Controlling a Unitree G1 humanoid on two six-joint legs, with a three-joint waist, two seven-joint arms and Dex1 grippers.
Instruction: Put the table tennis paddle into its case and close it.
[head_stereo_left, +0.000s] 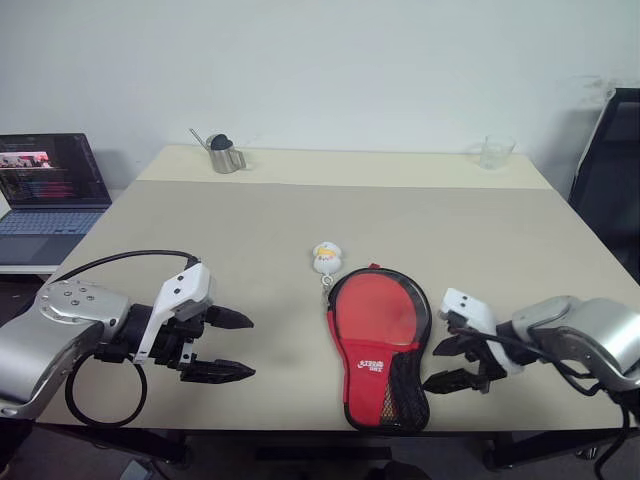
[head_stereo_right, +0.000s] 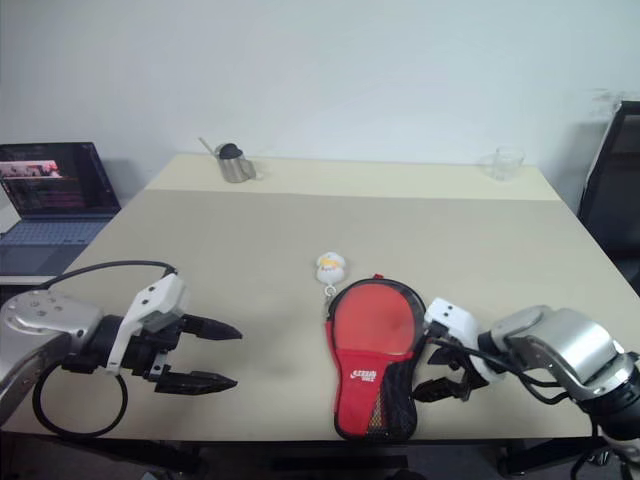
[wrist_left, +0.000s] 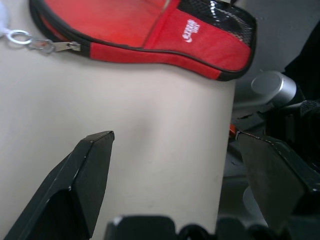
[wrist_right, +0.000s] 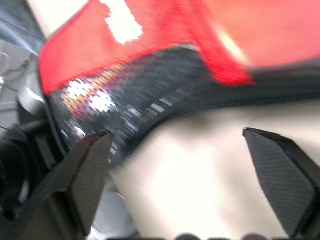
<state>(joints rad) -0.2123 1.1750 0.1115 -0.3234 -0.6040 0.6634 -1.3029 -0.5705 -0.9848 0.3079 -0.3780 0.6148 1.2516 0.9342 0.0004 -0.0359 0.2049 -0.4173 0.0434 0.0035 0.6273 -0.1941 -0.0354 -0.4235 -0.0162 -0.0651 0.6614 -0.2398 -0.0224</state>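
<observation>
Looks like an office: plain white wall (head_stereo_left: 380, 60), beige surface (head_stereo_left: 300, 220), open laptop (head_stereo_left: 45, 185), black chair (head_stereo_left: 612, 170).

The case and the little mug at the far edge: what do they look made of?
The case looks like woven fabric, matte red with black edging and a black mesh pocket at the handle end. The mug looks like metal, with a dull grey sheen, though it is small in the picture.

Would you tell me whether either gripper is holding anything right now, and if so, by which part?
Nothing is held. The left gripper hangs open over bare table, and the right gripper stands open beside the case, clear of it.
</observation>
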